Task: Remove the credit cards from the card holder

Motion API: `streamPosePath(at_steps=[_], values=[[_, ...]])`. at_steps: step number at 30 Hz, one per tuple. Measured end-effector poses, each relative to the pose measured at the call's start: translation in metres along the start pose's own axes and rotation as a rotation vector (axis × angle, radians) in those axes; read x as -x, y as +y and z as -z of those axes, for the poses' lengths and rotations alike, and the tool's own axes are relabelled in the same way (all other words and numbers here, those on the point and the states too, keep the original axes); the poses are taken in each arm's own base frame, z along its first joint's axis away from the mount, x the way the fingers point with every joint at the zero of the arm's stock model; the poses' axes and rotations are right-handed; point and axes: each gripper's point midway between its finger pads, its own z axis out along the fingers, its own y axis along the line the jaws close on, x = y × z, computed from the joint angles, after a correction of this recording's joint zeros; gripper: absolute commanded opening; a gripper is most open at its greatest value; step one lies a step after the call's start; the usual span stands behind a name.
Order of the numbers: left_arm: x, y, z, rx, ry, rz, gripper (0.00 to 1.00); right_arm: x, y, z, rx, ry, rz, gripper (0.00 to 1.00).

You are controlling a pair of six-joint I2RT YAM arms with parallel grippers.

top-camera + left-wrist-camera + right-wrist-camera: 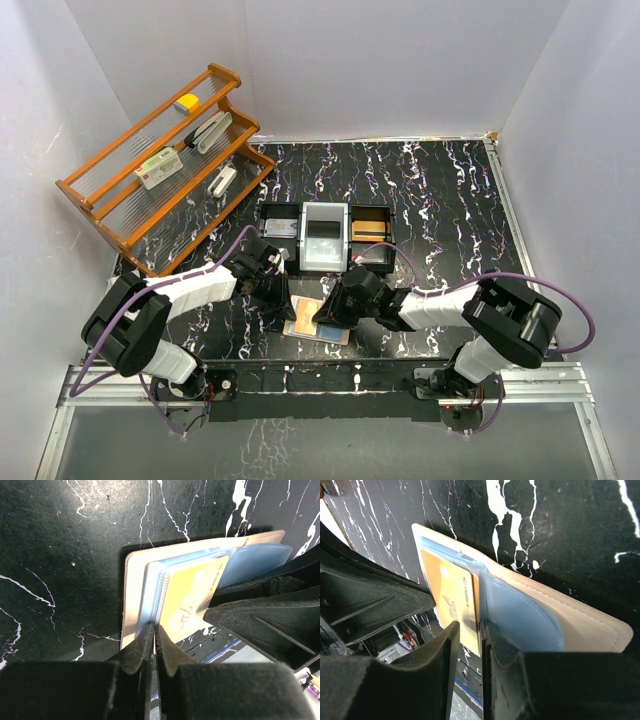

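The beige card holder (pixel 312 331) lies open on the black marbled table between my two grippers. In the left wrist view its tan cover (pixel 134 595) carries clear blue sleeves, and an orange-yellow credit card (pixel 192 595) sticks out of them. My left gripper (pixel 155 630) is shut on the near edge of a sleeve of the card holder. My right gripper (pixel 470 625) has its jaws narrowly apart, closed about the credit card (pixel 451 595) at its edge, beside the blue sleeve of the card holder (pixel 580 620). From above, the left gripper (pixel 285 300) and right gripper (pixel 335 305) nearly meet.
A black-and-grey three-compartment tray (pixel 325 232) stands just behind the grippers, with an orange card in its right compartment (pixel 370 230). A wooden stepped rack (pixel 165 165) with small items fills the back left. White walls close in three sides.
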Motion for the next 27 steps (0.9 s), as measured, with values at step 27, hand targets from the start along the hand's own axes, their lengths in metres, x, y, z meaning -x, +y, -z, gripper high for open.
streamPosePath(at_steps=[27], values=[[-0.003, 0.004, 0.001, 0.027, 0.026, -0.023, 0.0, 0.004, -0.01, 0.011, -0.058, -0.006, 0.062, 0.16]])
